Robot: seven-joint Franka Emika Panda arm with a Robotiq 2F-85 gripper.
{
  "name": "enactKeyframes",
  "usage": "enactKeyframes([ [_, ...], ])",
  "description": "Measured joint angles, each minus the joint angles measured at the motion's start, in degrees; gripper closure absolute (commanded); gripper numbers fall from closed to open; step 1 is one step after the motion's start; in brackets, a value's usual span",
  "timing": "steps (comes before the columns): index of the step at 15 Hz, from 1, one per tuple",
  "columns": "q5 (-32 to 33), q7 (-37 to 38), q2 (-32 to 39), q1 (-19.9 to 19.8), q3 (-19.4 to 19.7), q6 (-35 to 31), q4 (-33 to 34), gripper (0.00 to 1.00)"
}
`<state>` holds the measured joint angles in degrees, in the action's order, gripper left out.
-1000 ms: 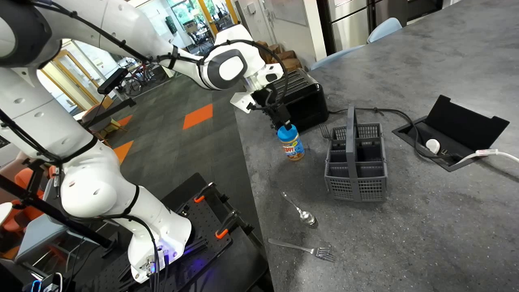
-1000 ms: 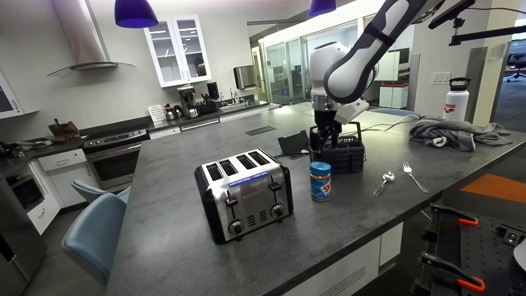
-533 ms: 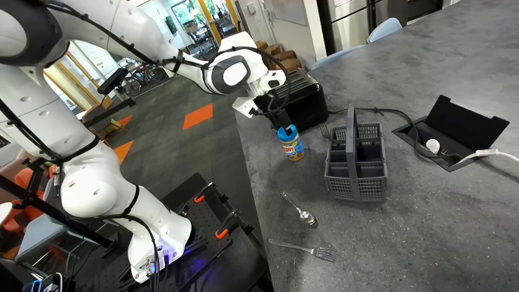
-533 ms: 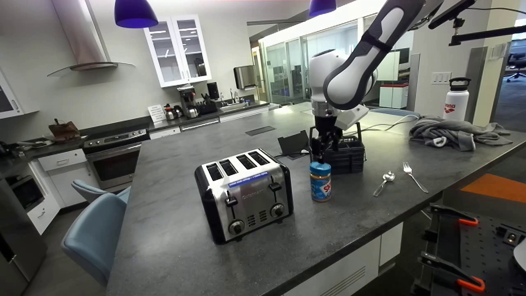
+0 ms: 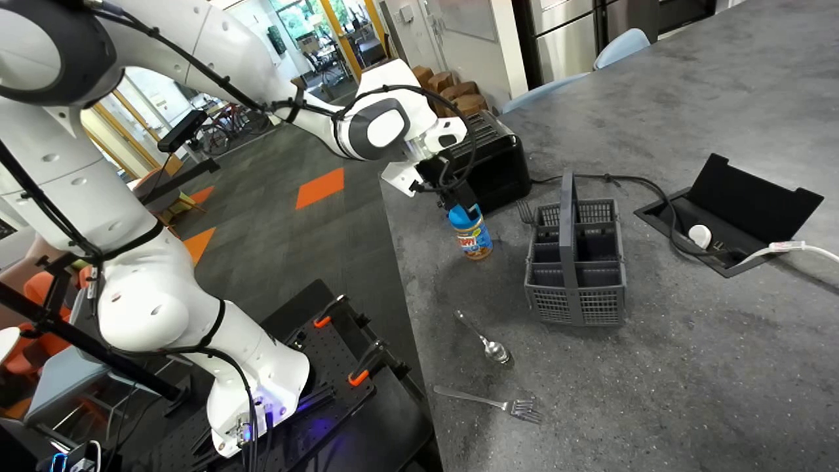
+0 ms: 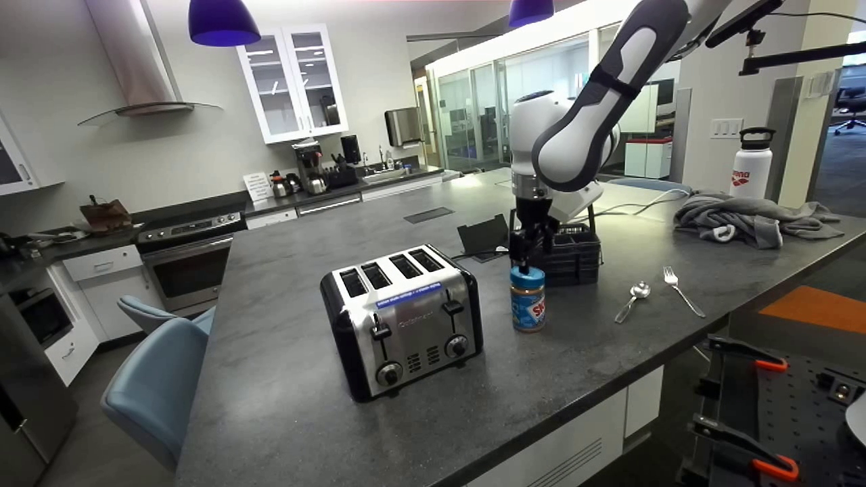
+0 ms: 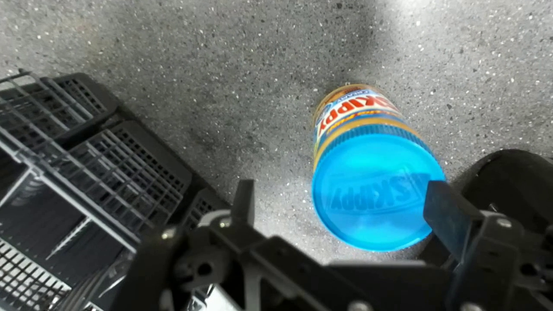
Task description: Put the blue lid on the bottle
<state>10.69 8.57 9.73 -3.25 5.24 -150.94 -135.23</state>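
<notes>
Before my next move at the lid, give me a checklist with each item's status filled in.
1. Lid on bottle: ok, it sits on top.
2. Screwed tight: cannot tell; the thread is hidden.
3. Bottle upright on counter: ok, in both exterior views.
4. End effector open: ok, fingers wide apart in the wrist view.
5. End effector centred over lid: looks not ok; in the wrist view one finger overlaps the lid's edge, the other stands off to the side.
6. End effector clear of toaster: ok, there is a gap between them in an exterior view.
</notes>
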Motion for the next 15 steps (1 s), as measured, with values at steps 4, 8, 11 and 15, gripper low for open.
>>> enactKeyframes([
  [4, -0.3, 0.0, 1.2, 0.0, 0.2, -1.7, 0.1, 0.0],
  [8, -0.4, 0.0, 2.0, 0.0, 0.4, -2.1, 0.5, 0.0],
  [11, -0.4, 0.0, 2.1, 0.0, 0.4, -2.1, 0.7, 0.0],
  [15, -0.4, 0.0, 2.3, 0.0, 0.4, -2.1, 0.9, 0.0],
])
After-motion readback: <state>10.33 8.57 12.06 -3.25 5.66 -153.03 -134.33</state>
